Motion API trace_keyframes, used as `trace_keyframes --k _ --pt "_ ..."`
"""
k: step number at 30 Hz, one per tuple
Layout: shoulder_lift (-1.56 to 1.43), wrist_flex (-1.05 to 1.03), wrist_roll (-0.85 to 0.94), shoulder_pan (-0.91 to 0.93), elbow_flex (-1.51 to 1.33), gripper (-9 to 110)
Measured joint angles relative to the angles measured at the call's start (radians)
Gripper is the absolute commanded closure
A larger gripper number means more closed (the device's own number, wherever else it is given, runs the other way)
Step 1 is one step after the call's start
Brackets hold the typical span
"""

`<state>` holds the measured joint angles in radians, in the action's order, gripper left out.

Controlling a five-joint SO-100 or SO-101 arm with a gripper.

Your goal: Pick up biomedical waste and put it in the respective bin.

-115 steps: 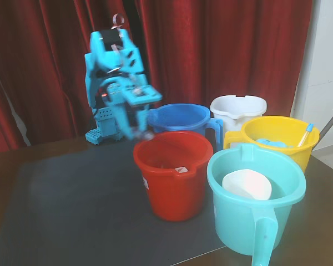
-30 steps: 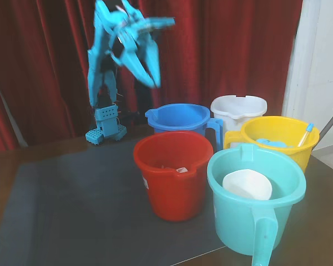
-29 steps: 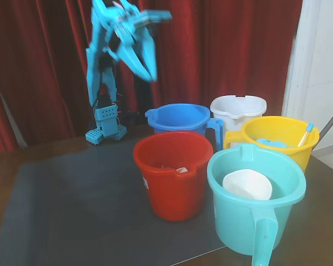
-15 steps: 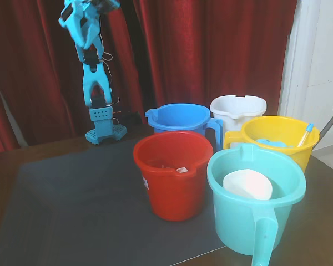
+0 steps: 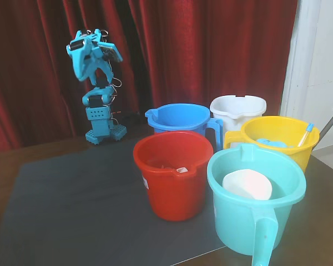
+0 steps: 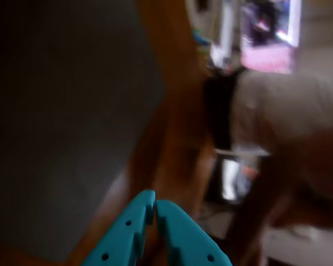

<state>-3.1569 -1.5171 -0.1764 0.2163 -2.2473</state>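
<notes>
I'm reading the rig remotely. Arm is sitting folded high over its base at approx 12 o'clock of the dark mat (image 5: 72,199), well apart from the buckets. Gripper (image 6: 155,206) is showing in the wrist view w/ both teal fingers (image 6: 180,233) pressed tip to tip, nothing between them: clenched, empty. In the fixed view the gripper (image 5: 94,50) also looks shut and empty.

Progress: I'm not finding the syringe anywhere, not on the mat, not in the fingers. The blue bucket (image 5: 180,117) is standing at 12 o'clock of the red bucket (image 5: 173,173), but its interior floor is hidden from this angle, so I'm unable to confirm contents. My judgement: the drop is prob. done and the arm is parking; confirmation is still outstanding.

Other items: teal bucket (image 5: 255,200) at 4 o'clock of the red one, holding a white object (image 5: 247,185); yellow bucket (image 5: 280,138) w/ blue-tipped dropper (image 5: 306,133) leaning on its rim; white bucket (image 5: 237,111) behind.

Change vs half a sec ago: arm was stretching tall to the frame top; now it's collapsing down toward its base. Buckets and contents are unchanged.
</notes>
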Motion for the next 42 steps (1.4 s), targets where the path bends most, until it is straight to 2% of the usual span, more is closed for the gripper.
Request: trace_keyframes --k 6,12,18,29,42 --pt "0.021 0.012 0.002 -0.064 -0.167 102" --pt "0.032 0.164 0.000 -0.301 -0.456 102" --pt "0.049 0.295 0.000 -0.345 -0.678 102" --pt "0.035 0.137 -0.002 -0.331 -0.686 102" --pt "0.034 0.124 -0.003 -0.331 -0.684 102"
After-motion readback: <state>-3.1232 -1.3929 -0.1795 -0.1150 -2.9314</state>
